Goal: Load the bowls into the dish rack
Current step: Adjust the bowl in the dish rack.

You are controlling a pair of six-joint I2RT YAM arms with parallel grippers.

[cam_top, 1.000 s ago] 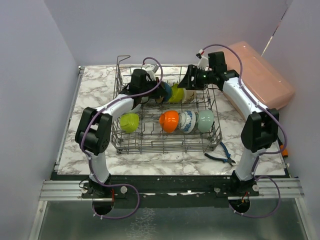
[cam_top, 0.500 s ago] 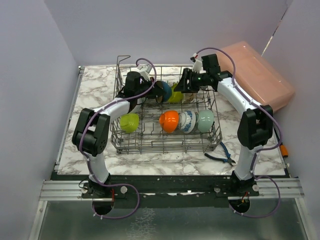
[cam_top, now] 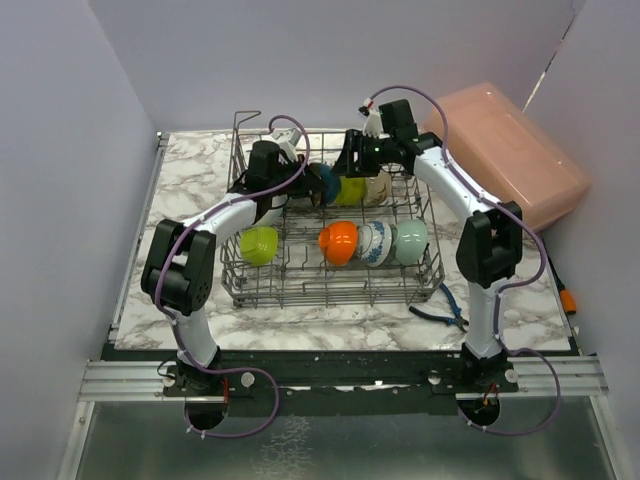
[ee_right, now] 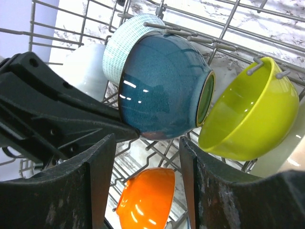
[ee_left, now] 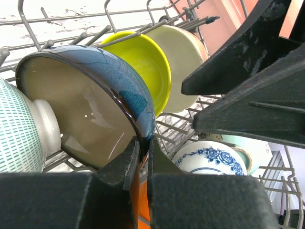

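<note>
The grey wire dish rack holds several bowls. Front row: lime green, orange, blue-patterned, mint green. Back row: dark teal bowl, yellow-green, cream. My left gripper is shut on the teal bowl's rim, and the bowl is tilted on edge beside a green-patterned white bowl. My right gripper is open just above the teal bowl, its fingers not yet around it.
A pink translucent box lies at the back right, over the corner of the marble board. Blue-handled pliers lie right of the rack's front corner. The rack's tines and raised corner loop surround both grippers.
My right gripper has moved left along the back row, from the cream bowl to over the teal bowl. My left gripper shifted slightly left, now holding the teal bowl.
</note>
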